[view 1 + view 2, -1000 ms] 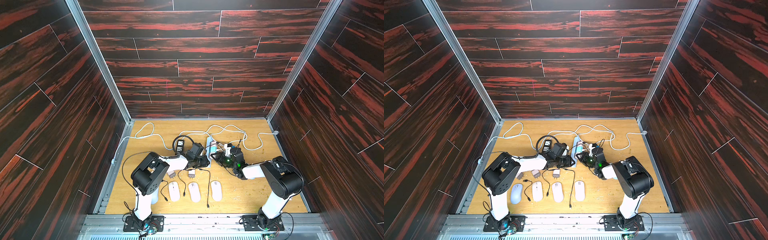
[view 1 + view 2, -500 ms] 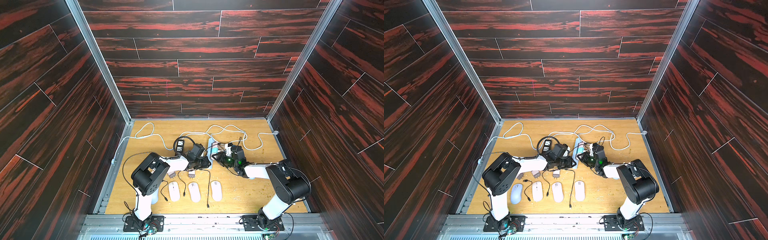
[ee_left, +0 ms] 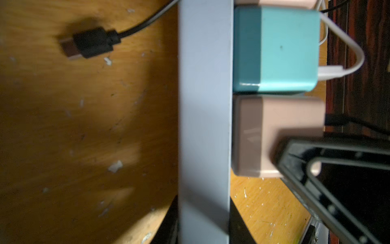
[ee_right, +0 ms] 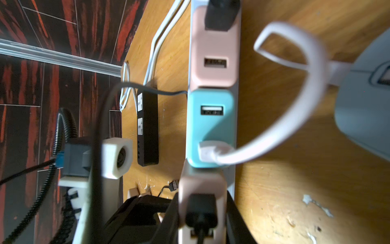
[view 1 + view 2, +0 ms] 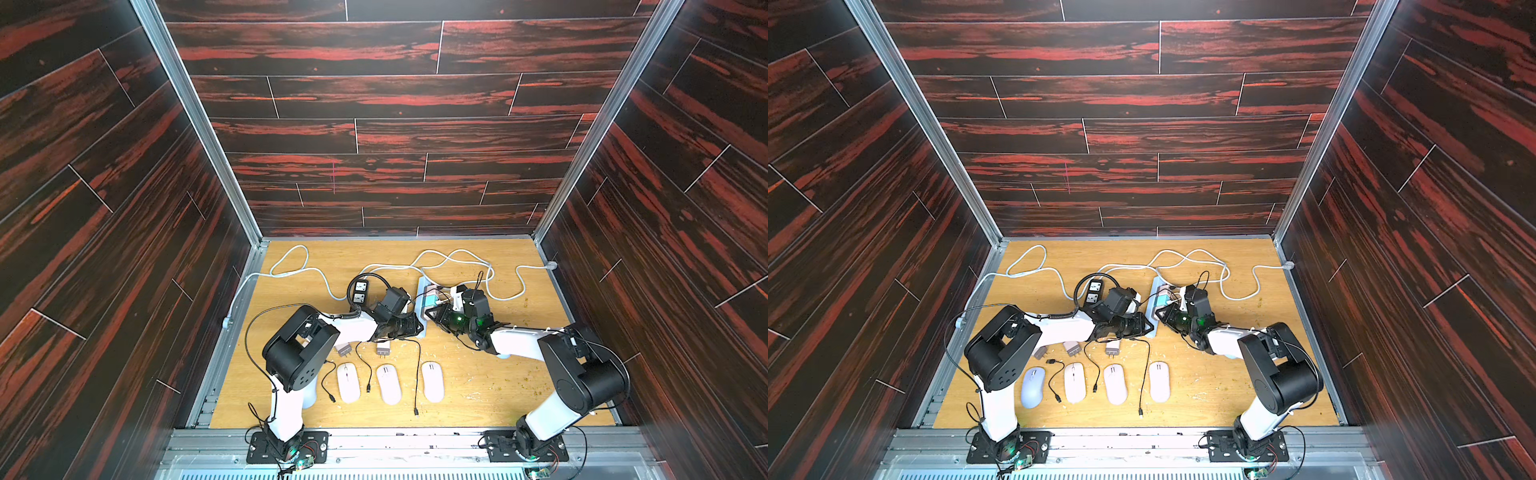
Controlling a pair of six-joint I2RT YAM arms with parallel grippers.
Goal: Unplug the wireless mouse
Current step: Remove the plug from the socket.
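1. Left fingers (image 3: pixel 236 230) clamp the near end of the power strip (image 3: pixel 203 105) at the middle of the counter (image 5: pixel 478 386)
2. Right fingers (image 4: pixel 168 221) grip its end pink charger (image 4: pixel 202 181)
3. Wireless mouse (image 4: pixel 367 95) lies beside the strip, cabled to the teal charger (image 4: pixel 211 126)

Dark planked walls (image 5: pixel 374 124) streaked with red enclose the cell on three sides, joined at the back corners by silver metal posts (image 5: pixel 200 124). The worktop (image 5: pixel 498 395) is light yellowish wood, scuffed and dotted with pale specks. A grey metal rail (image 5: pixel 415 440) runs along its front edge.
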